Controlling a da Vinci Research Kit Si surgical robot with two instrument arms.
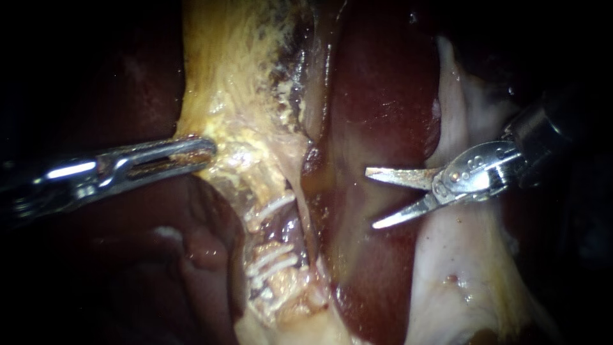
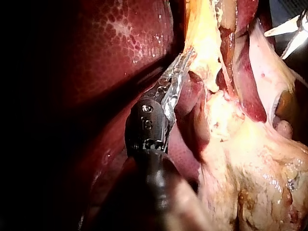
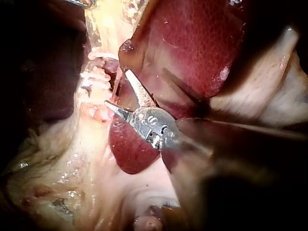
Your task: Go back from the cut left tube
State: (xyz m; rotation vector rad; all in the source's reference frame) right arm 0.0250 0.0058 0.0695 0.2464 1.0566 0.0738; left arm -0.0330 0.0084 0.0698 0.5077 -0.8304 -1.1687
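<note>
R instrument (image 1: pixel 370 198) enters the endoscope view from 3 o'clock w/ both blades spread wide and holding nothing, tips aimed toward 9 o'clock over the liver (image 1: pixel 383 96). L instrument (image 1: pixel 207 150) comes in from 9 o'clock, jaws closed down narrow on the edge of the fat (image 1: pixel 223 64); L wrist view shows the same, its jaw tips (image 2: pixel 185 55) buried in that yellow edge. Liver is the biggest thing: dark red, glossy, filling centre to 1 o'clock, w/ a darker lobe behind the L shaft. Fat next, a yellow stringy sheet running from 11 o'clock down to centre. Pale tissue (image 1: pixel 460 275) lies at 4–5 o'clock, under and beyond the R instrument's hinge. Tube (image 1: pixel 281 233) sits approx 7 o'clock from centre, running toward 6 o'clock below the fat, w/ a dark red gap btwn its clipped parts. Clips (image 1: pixel 273 206) are white bars across it, one near the top and a few more lower down. Blades are apart from the tube, a strip of liver btwn them. R wrist view: open blades (image 3: pixel 116 86) point toward the clipped tube (image 3: pixel 98 65), one tip close beside it, not touching.
</note>
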